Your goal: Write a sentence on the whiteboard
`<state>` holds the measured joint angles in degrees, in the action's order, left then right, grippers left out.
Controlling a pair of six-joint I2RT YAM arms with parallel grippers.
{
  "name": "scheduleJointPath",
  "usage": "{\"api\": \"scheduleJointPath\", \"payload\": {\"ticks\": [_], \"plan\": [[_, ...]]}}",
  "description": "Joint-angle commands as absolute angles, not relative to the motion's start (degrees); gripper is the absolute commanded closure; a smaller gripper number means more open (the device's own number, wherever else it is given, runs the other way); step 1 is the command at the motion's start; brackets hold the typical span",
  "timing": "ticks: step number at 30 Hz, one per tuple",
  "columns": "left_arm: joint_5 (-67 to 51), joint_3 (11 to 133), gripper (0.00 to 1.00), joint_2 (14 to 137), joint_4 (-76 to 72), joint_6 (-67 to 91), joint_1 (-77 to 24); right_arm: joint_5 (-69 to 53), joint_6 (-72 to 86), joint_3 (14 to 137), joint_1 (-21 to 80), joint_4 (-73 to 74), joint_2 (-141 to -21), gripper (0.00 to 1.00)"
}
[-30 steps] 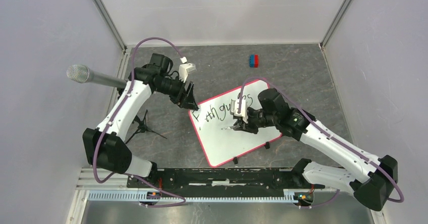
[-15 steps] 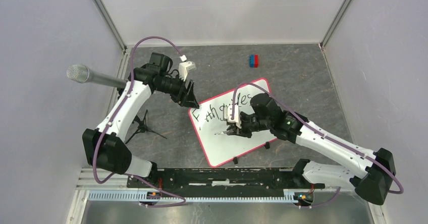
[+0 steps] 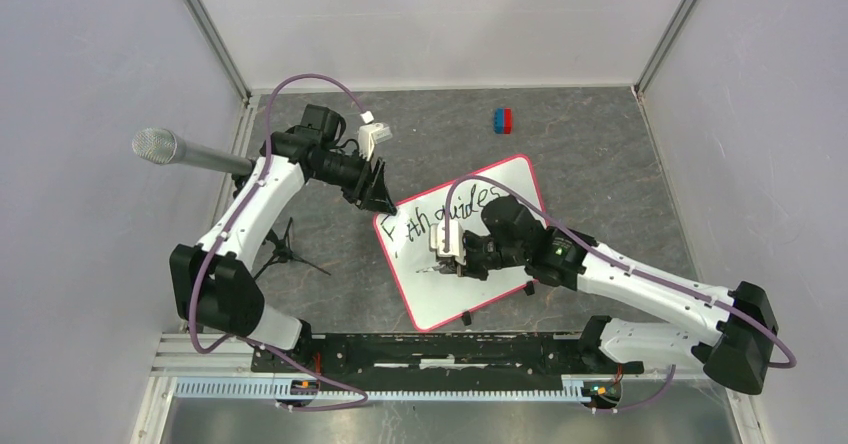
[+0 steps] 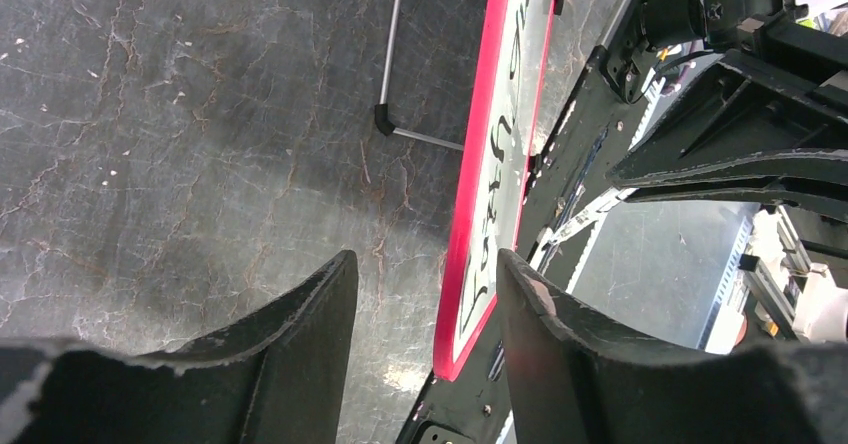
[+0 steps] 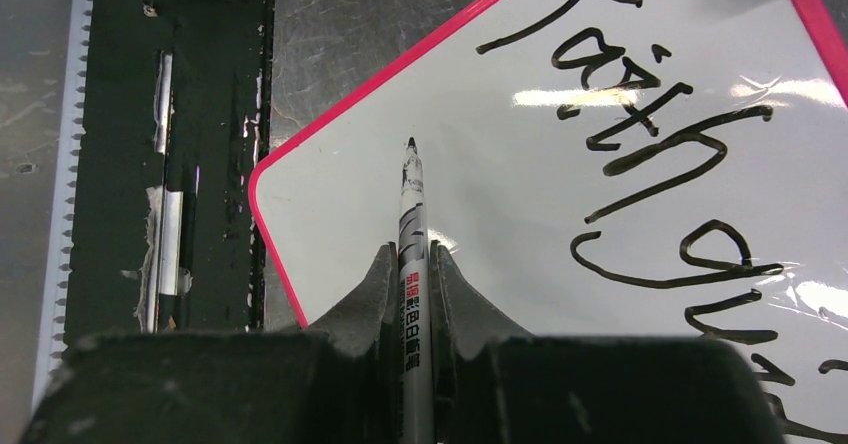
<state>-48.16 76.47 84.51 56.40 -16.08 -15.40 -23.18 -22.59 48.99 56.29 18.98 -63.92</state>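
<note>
— Where's the whiteboard (image 3: pixel 452 299)?

— Propped up on a stand, about the middle, skewed. The sentence (image 3: pixel 450 214) so far reads "Faith guides", running along its 12 o'clock edge.

— And your right end effector (image 3: pixel 447 254)?

— I have it pinching a marker (image 5: pixel 412 224), tip over bare white at 6 o'clock of the writing. I can't tell if it touches.

— Left?

— My left end effector (image 4: pixel 425 284) is spread and empty at the whiteboard's 10 o'clock corner. A red-and-blue block (image 3: pixel 502 120) lies at 12 o'clock and a microphone (image 3: pixel 160 146) at 9.
</note>
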Motion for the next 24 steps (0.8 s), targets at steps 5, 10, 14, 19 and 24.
{"api": "scheduleJointPath", "payload": {"ticks": [5,10,14,19,24], "plan": [[-50.5,75.2,0.51,83.7,55.2,-14.9,-15.5,-23.1,-23.3,47.0,56.9,17.2,-62.4,1.0],[-50.6,74.1,0.63,83.8,55.1,-15.3,-16.1,-25.1,-23.1,46.8,56.8,17.4,-62.0,1.0],[-50.6,74.2,0.73,84.1,55.2,-15.2,-16.3,-24.6,-23.1,45.9,56.9,16.8,-62.1,1.0],[-50.2,74.2,0.81,84.2,55.2,-15.3,-16.3,-24.0,-23.7,44.8,56.9,16.6,-61.6,1.0],[-50.0,74.3,0.87,84.4,55.2,-15.3,-16.3,-25.3,-23.7,44.9,56.9,16.7,-61.5,1.0]]}}
